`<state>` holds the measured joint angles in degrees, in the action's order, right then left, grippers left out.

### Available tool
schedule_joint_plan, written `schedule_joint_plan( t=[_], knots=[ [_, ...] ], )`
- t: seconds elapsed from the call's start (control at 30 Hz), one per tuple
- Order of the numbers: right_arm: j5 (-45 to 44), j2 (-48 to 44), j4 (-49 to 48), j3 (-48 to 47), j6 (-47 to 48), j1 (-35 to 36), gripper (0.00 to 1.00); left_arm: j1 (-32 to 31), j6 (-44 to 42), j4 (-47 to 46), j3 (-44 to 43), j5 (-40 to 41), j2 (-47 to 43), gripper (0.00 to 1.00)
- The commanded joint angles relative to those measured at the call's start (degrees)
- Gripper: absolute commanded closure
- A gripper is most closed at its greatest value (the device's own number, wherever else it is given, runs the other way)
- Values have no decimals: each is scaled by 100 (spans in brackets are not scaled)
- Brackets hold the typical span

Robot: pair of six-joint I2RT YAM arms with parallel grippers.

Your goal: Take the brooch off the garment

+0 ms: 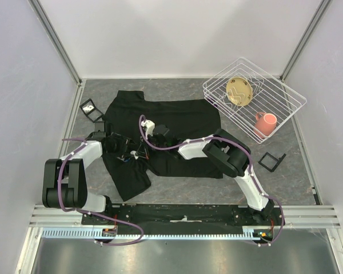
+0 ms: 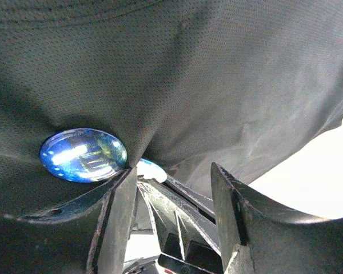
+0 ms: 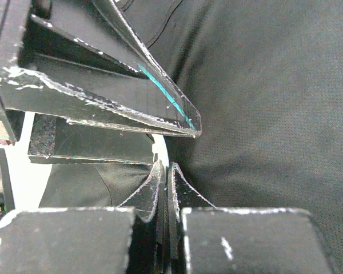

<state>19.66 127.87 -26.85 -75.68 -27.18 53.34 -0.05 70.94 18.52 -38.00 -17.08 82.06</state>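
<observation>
Grey table (image 1: 186,193) bears garment (image 1: 183,120); wire basket (image 1: 280,85); left frame (image 1: 88,108); right frame (image 1: 271,161).

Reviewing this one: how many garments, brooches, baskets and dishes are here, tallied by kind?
Shirt: 1
Brooch: 1
Basket: 1
Tan dish: 1
Pink mug: 1
Total: 5

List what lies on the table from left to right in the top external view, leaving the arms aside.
small black frame → black T-shirt → yellow dish → pink mug. The second black frame at the right lines up with the mug, so it is left out.
</observation>
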Motion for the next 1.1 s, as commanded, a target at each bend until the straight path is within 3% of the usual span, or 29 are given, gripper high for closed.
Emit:
schedule_joint_plan(
  t=[0.0,0.4,0.6,0.8,1.07],
  knots=[
    [108,-263,110,-8,626,247,100,-3,87,134,-120,152,214,38],
    [-252,-632,-233,493,1144,370,100,-3,0,258,-94,373,232,40],
    [-568,-623,118,291,803,379,100,-12,-361,380,-59,337,-312,38],
    [-797,-667,-171,484,213,370,100,190,-168,398,354,83,-989,38],
    [-1280,-887,-707,958,99,370,100,321,51,12,591,-383,-991,44]
  ],
)
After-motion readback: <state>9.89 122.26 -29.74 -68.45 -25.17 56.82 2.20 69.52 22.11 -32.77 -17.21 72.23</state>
